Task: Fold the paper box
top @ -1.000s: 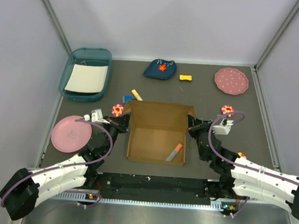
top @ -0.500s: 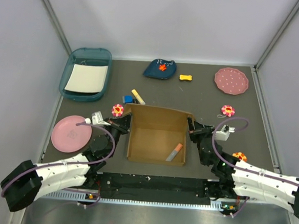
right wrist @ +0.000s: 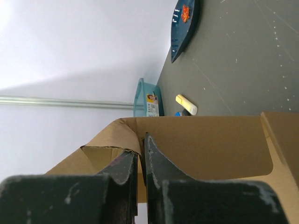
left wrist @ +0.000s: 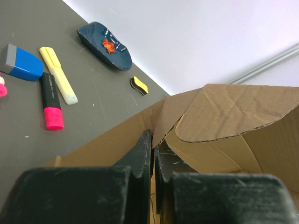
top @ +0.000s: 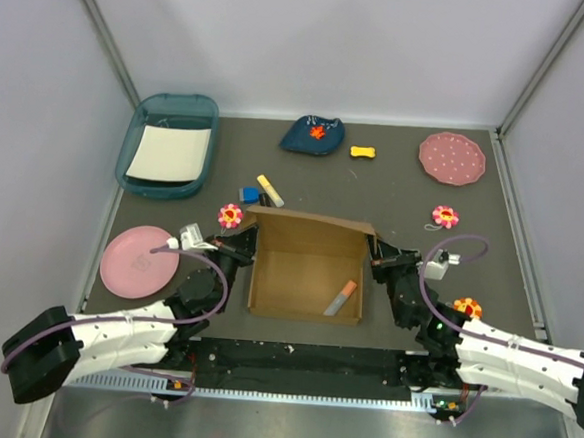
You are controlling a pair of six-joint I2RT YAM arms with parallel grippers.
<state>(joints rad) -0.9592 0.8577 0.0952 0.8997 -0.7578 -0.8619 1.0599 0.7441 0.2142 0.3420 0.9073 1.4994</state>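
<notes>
The paper box [top: 307, 265] is brown corrugated cardboard, standing open-topped in the middle of the table. An orange and grey marker [top: 341, 297] lies inside it. My left gripper [top: 248, 246] is shut on the box's left wall. In the left wrist view the cardboard edge [left wrist: 233, 112] sits pinched in that gripper [left wrist: 153, 156]. On the opposite wall my right gripper [top: 374, 257] is shut as well. The right wrist view shows a curled flap of the box [right wrist: 210, 140] caught in that gripper [right wrist: 141, 156].
A teal tray [top: 167, 145] stands at the back left and a pink plate [top: 139, 260] by the left arm. Behind the box lie a yellow highlighter [top: 268, 189], blue eraser [top: 248, 194], dark blue dish [top: 313, 135], yellow toy [top: 363, 152] and dotted pink plate [top: 453, 158]. Flower toys [top: 444, 217] sit near both arms.
Both grippers have barely moved while holding the side walls. The box's far panel has tilted up and its far edge has come nearer.
</notes>
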